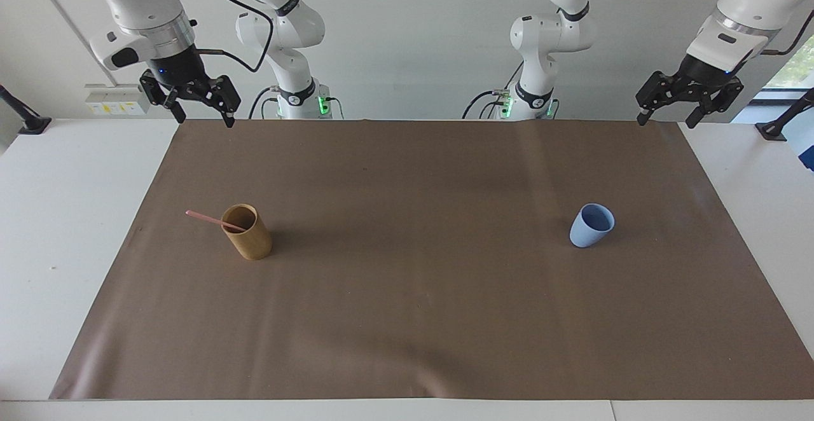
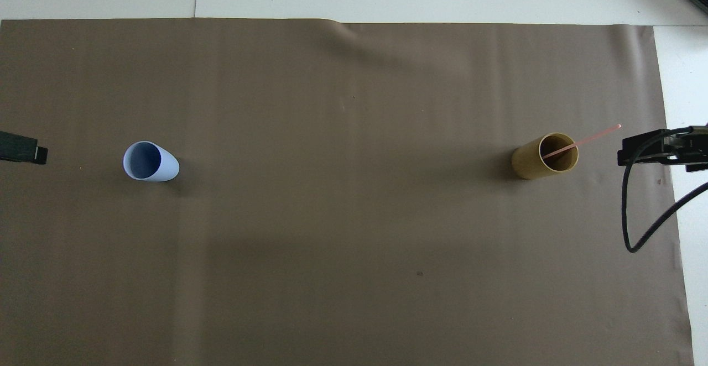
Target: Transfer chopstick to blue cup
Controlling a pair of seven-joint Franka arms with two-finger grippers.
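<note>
While the chopstick leans in the tan cup, below and well apart from the right pincer, its pink upper end pokes out past the rim toward that arm's end of the surface. It looks light, stiff and thin, likely slippery, so the exposed end above the rim seems the place to pinch. The right pincer hangs released and empty. The blue cup stands upright, below and well apart from the left pincer, which waits released over the brown mat's edge.

place: robotics lab | evidence: two white arms, brown mat (plain white walls)
</note>
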